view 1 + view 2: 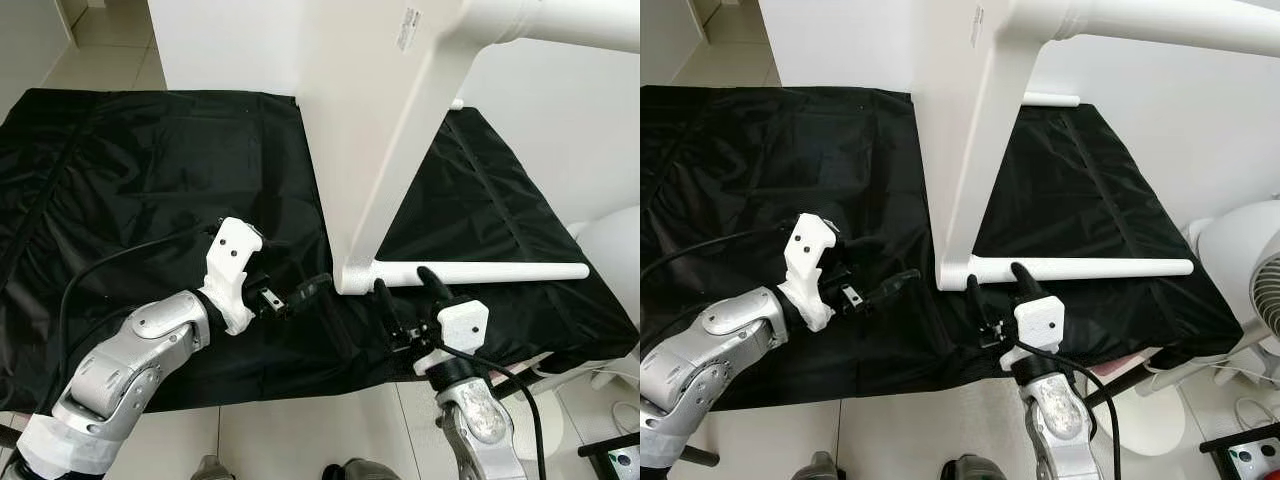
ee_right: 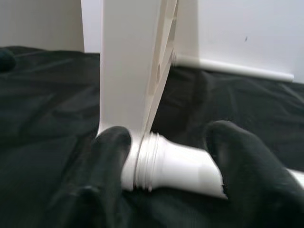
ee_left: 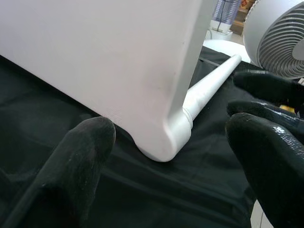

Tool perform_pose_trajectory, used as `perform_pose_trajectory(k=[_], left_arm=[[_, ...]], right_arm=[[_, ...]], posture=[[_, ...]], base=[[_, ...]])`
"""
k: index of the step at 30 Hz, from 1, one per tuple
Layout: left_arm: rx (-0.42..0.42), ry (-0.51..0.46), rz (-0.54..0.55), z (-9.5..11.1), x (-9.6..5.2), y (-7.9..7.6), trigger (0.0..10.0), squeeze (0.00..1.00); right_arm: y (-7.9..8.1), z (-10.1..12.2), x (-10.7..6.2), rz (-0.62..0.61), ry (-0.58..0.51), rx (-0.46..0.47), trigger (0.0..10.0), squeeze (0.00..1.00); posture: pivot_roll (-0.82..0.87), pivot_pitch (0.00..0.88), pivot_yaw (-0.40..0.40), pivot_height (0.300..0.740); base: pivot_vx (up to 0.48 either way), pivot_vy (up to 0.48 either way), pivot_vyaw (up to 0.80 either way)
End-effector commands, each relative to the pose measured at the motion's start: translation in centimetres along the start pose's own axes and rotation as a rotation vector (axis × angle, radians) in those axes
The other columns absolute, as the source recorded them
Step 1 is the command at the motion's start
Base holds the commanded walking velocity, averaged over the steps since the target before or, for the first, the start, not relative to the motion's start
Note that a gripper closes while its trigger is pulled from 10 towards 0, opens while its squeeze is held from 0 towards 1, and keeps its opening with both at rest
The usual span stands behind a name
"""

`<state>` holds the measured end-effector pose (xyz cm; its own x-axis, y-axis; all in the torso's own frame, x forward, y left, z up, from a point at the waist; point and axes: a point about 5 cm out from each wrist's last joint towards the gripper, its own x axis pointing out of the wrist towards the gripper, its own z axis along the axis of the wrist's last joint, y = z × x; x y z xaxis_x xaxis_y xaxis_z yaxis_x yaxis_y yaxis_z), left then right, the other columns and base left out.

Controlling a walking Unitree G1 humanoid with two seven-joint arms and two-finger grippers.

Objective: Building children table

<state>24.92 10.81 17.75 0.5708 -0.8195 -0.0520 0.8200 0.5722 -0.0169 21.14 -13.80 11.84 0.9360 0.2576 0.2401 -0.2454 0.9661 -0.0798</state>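
A white children's table top (image 1: 370, 110) stands on its edge on a black cloth (image 1: 150, 170). From its lower corner a white leg (image 1: 490, 271) runs flat along the cloth to the right. Another leg (image 1: 560, 20) sticks out high at the top right. My right gripper (image 1: 402, 280) is open, its fingers (image 2: 111, 152) on either side of the lower leg's threaded end (image 2: 145, 166), close beside it. My left gripper (image 1: 305, 292) is open just left of the table's lower corner (image 3: 164, 142), pointing at it, with nothing between the fingers (image 3: 80, 156).
A white fan (image 1: 1250, 270) stands to the right beyond the cloth's edge. The cloth's front edge drops to the tiled floor (image 1: 290, 440) near my arms. A white wall (image 1: 230, 40) rises behind. A third leg (image 1: 1050, 99) shows behind the table top.
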Motion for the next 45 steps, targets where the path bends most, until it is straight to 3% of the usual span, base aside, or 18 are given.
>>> perform_pose_trajectory(k=[1, 2, 3, 4, 8, 17, 18, 19, 21, 22, 24, 32, 34, 45], left_arm=[[0.011, -0.003, -0.267, 0.2, 0.1, -1.5, 10.0, 0.0], [0.011, -0.003, -0.267, 0.2, 0.1, -1.5, 10.0, 0.0], [0.014, -0.004, -0.266, 0.2, 0.2, -1.5, 10.0, 0.0], [0.018, -0.005, -0.264, 0.2, 0.2, -1.5, 10.0, 0.0], [0.023, -0.01, -0.258, 0.3, 0.4, -1.5, 10.0, 0.0], [0.037, -0.023, -0.238, 0.6, 0.6, -1.1, 10.0, 0.0], [0.037, -0.023, -0.238, 0.6, 0.6, -1.1, 10.0, 0.0], [0.049, -0.036, -0.208, 0.7, 1.1, -1.0, 10.0, 0.0], [0.049, -0.036, -0.208, 0.7, 1.1, -1.0, 10.0, 0.0], [0.073, -0.043, -0.171, 0.7, 1.7, -0.9, 10.0, 0.0], [0.072, -0.041, -0.163, 0.6, 2.0, -0.9, 10.0, 0.0], [0.085, -0.047, -0.149, 0.6, 2.4, -0.9, 10.0, 0.0], [0.091, -0.052, -0.137, 0.7, 2.5, -0.8, 10.0, 0.0], [0.084, -0.054, -0.121, 0.9, 2.3, -0.5, 10.0, 0.0]], right_arm=[[-0.6, 0.1, -0.3, -0.014, 0.01, -0.004, 0.0, 0.0], [-0.6, 0.1, -0.3, -0.014, 0.01, -0.004, 0.0, 0.0], [-1.1, 0.1, -0.4, -0.055, 0.015, -0.001, 0.8, 0.0], [-1.9, 0.1, -0.3, -0.119, 0.021, -0.003, 10.0, 0.0], [-3.0, 0.0, 0.1, -0.234, 0.034, -0.027, 10.0, 0.0], [-3.2, -0.6, 1.6, -0.31, 0.06, 0.004, 10.0, 0.0], [-3.2, -0.6, 1.6, -0.31, 0.06, 0.004, 10.0, 0.0], [-2.7, -1.6, 3.2, -0.289, 0.104, 0.007, 10.0, 0.0], [-2.7, -1.6, 3.2, -0.289, 0.104, 0.007, 10.0, 0.0], [-2.3, -2.2, 4.4, -0.273, 0.135, 0.008, 10.0, 0.0], [-2.1, -2.5, 4.9, -0.274, 0.143, 0.015, 10.0, 0.0], [-2.2, -2.9, 6.2, -0.282, 0.151, 0.012, 10.0, 0.0], [-1.9, -3.2, 7.4, -0.25, 0.155, 0.0, 10.0, 0.0], [-1.1, -3.4, 9.2, -0.156, 0.173, -0.029, 10.0, 0.0]], posture=[[0.04, 0.052, -0.06, 0.74], [0.04, 0.052, -0.06, 0.74], [0.04, 0.051, -0.06, 0.74], [0.05, 0.048, -0.062, 0.74], [0.05, 0.045, -0.062, 0.74], [0.06, 0.04, -0.063, 0.74], [0.06, 0.04, -0.063, 0.74], [0.06, 0.038, -0.07, 0.74], [0.06, 0.038, -0.07, 0.74], [0.07, 0.035, -0.073, 0.74], [0.07, 0.034, -0.073, 0.74], [0.07, 0.032, -0.066, 0.74], [0.08, 0.041, -0.066, 0.74], [0.09, 0.052, -0.076, 0.74]], base=[[0.0, 0.0, 0.0], [0.0, 0.0, 0.0], [0.0, 0.0, 0.0], [0.0, 0.0, 0.0], [0.0, 0.0, 0.0], [0.0, 0.0, 0.0], [0.0, 0.0, 0.0], [0.0, 0.0, 0.0], [0.0, 0.0, 0.0], [0.0, 0.0, 0.0], [0.0, 0.0, 0.0], [0.0, 0.0, 0.0], [0.0, 0.0, 0.0], [0.0, 0.0, 0.0]])
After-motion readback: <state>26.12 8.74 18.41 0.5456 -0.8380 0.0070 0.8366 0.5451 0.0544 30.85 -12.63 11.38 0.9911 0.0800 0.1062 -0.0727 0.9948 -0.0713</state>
